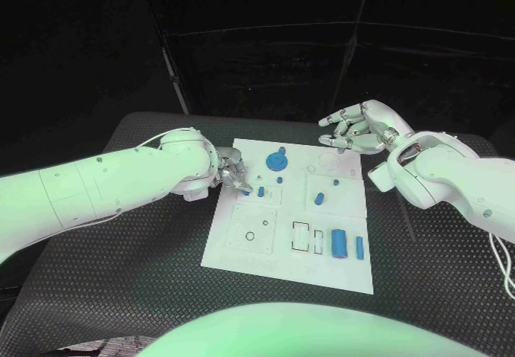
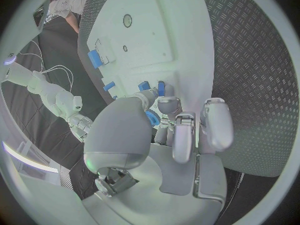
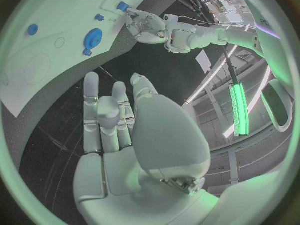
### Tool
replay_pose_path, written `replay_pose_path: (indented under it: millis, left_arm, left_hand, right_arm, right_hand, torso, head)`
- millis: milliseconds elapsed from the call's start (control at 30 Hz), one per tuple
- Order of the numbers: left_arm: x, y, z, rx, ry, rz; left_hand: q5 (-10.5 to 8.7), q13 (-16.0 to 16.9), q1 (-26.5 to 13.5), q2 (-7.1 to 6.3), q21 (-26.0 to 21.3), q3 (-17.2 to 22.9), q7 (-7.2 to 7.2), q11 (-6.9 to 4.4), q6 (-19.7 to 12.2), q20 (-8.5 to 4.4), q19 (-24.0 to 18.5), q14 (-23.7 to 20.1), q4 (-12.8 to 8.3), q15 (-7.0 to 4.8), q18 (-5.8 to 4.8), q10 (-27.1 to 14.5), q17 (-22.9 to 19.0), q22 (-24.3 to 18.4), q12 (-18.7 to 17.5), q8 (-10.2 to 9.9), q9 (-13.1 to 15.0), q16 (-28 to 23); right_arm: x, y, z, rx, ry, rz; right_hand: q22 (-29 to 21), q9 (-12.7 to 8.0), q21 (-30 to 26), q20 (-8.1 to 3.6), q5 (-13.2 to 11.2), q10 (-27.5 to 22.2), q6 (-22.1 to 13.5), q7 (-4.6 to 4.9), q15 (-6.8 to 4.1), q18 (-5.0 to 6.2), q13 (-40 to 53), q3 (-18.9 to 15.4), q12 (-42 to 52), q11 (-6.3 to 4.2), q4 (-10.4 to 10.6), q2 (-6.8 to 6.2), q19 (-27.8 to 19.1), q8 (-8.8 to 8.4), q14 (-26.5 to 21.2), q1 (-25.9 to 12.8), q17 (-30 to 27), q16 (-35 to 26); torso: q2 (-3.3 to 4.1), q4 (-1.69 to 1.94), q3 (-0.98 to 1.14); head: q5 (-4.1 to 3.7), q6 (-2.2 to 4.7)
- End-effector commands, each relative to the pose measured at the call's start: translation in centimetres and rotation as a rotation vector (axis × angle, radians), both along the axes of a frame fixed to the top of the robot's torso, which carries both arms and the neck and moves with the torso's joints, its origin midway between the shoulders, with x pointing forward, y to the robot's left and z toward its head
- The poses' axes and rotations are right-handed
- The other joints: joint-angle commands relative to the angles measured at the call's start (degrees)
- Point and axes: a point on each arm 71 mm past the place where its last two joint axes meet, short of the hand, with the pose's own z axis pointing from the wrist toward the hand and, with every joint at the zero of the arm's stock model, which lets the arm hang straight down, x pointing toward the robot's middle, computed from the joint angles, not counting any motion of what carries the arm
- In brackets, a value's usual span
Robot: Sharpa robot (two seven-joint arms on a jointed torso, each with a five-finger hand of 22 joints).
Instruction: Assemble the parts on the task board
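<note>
The white task board (image 1: pixel 245 249) lies mid-table. My left hand (image 1: pixel 228 172) is at the board's left edge and pinches a small blue part (image 2: pixel 152 118) between thumb and fingers, just above the board (image 2: pixel 156 30). Another small blue piece (image 1: pixel 261 191) stands right by its fingertips. My right hand (image 1: pixel 359 128) hovers over the board's far right corner, its fingers apart and holding nothing. On the board are a round blue disc (image 1: pixel 277 161), a blue peg (image 1: pixel 318 198), a large blue cylinder (image 1: pixel 339 242) and a slim blue bar (image 1: pixel 359 248). The right wrist view shows the right hand (image 3: pixel 119 120) with partly bent fingers and the disc (image 3: pixel 94 36).
The black ribbed table (image 1: pixel 140 253) surrounds the board on all sides. Empty outlined slots (image 1: pixel 306 236) and a small ring hole (image 1: pixel 250 236) mark the board's near half. The left forearm (image 1: pixel 97 190) crosses the table's left side; the right forearm (image 1: pixel 461 186) covers the right.
</note>
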Motion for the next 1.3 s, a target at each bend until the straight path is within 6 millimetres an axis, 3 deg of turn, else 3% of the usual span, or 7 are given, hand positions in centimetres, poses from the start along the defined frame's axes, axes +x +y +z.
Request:
replay_pose_path:
  millis: [33, 1300]
  left_arm:
    - [-0.3, -0.31, -0.5, 0.022, 0.036, -0.03]
    - [0.06, -0.72, -0.86, 0.037, 0.06, -0.046]
  left_hand:
    - [0.31, 0.2, -0.5, -0.16, 0.4, 4.2, -1.23, 0.01, 0.9, 0.12, 0.4, 5.9, -4.1, -0.4, 0.09, 0.5, 15.1, 0.1, 0.3, 0.1, 0.0, 0.2]
    - [0.31, 3.8, -7.0, -0.3, 1.8, 1.0, -2.12, -0.68, 3.7, -0.4, 1.6, 5.9, -1.7, -0.9, -0.34, 2.9, 15.1, 2.1, 3.1, 0.4, -1.4, 0.2]
  right_arm:
    - [-0.02, 0.15, 0.12, 0.004, -0.001, 0.009]
    - [-0.04, 0.15, 0.13, 0.003, 0.0, 0.007]
  right_hand:
    - [-0.1, 0.0, -0.4, -0.02, 0.3, -0.4, -0.4, -0.09, -0.06, 0.29, -0.1, -0.1, 0.4, 0.05, 0.3, 0.24, 0.5, 0.35, -0.1, -0.2, 0.1, -0.1]
    - [-0.1, 0.0, -0.4, -0.03, 0.4, -0.4, -0.4, -0.08, -0.06, 0.29, -0.1, -0.1, 0.4, 0.06, 0.4, 0.25, 0.5, 0.36, -0.1, -0.2, 0.1, -0.1]
  torso:
    - [0.01, 0.02, 0.02]
    - [0.0, 0.06, 0.0]
  head:
    - [-0.02, -0.01]
    - [-0.17, -0.41]
